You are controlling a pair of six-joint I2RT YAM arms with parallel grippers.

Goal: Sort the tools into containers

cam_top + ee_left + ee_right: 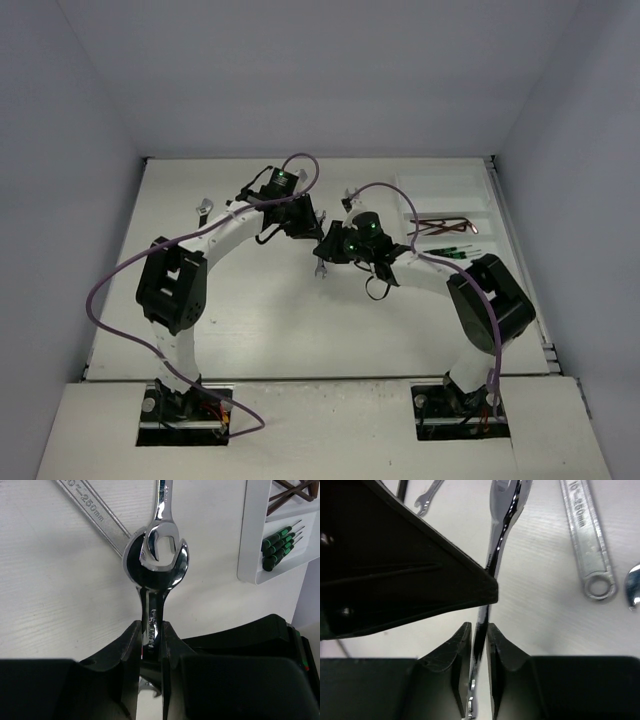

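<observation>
Gripping a silver wrench [160, 570] by its shank, the left gripper [150, 627] is clenched above the table [50, 605]. The right gripper [479, 630] pinches an edge-on wrench [496, 545] (same one? cannot tell). The white tray [440, 185] at far right holds green screwdrivers [277, 545].

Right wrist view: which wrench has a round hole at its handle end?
The broad, size-stamped grey wrench lying flat at right. The shiny wrench in the right gripper is edge-on; the small wrench top left ends forked.

Silver wrench [152, 616] gripped by its shank; screwdrivers [278, 545], hex keys [291, 492] in tray [250, 540].
</observation>
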